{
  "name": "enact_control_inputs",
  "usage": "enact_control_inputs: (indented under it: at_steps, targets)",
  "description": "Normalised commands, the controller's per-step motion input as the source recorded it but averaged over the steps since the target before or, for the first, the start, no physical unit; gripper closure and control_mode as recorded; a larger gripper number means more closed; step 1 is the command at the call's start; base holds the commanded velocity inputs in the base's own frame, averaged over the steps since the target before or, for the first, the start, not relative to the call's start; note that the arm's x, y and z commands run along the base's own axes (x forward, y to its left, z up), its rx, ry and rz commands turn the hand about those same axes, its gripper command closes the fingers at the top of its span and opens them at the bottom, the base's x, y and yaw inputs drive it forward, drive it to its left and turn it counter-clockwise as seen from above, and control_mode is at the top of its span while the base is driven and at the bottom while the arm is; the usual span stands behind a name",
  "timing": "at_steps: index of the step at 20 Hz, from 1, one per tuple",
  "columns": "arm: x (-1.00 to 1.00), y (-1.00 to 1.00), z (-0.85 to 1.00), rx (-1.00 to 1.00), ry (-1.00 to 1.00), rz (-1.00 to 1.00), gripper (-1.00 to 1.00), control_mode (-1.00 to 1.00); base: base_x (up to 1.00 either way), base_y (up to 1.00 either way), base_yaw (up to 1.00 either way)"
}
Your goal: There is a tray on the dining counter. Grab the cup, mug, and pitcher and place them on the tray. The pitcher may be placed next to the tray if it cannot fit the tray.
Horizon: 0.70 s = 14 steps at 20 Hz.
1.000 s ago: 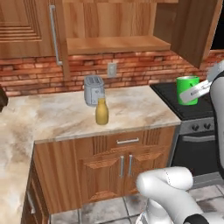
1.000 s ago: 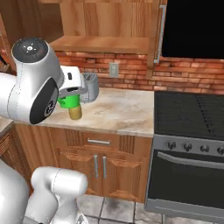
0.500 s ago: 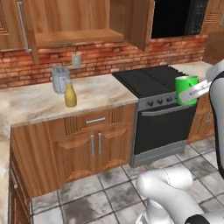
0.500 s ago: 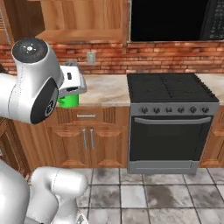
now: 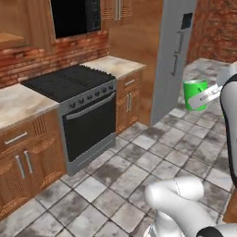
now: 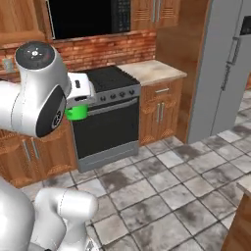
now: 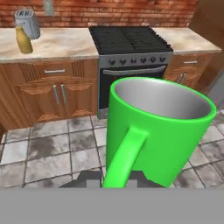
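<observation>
Riding upright in the gripper [image 5: 202,98], the mug [image 5: 195,94] hangs in the air above the tiled floor [image 5: 139,166], away from any counter, and the reason looks plain: it is being carried across the kitchen toward the tray, which no view shows at this moment. In the hand view the mug [image 7: 157,131] fills the lower middle, its open mouth up, its long axis roughly vertical, and its loop handle pointing back toward the camera and down to where the fingers would be; the fingertips themselves are hidden behind the handle, so the grip is judged rather than seen, but the mug sits steady with nothing under it, so the claw appears clenched on it at or near the handle. Keeping the mouth up suits a vessel meant to be set down on its base. In the right base view only a sliver of green [image 6: 76,112] shows under the arm's big white joint. Beyond it stand the black stove [image 5: 78,106], the wooden cabinets, and the grey fridge [image 5: 178,51]. Far off on the marbled counter, the yellow pitcher [image 7: 24,40] stands just beside the grey toaster [image 7: 27,23], not yet fetched.
</observation>
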Motion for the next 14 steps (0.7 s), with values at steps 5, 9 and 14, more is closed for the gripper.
enact_control_inputs:
  at_steps: [5, 9, 14]
  targets:
    - [0.00, 0.00, 0.00, 0.00, 0.00, 0.00, 1.00, 1.00, -0.46, -0.15, -0.88]
    - [0.00, 0.00, 0.00, 0.00, 0.00, 0.00, 1.00, 1.00, -0.35, -0.11, -0.90]
    - [0.00, 0.00, 0.00, 0.00, 0.00, 0.00, 1.00, 1.00, -0.27, -0.08, -0.92]
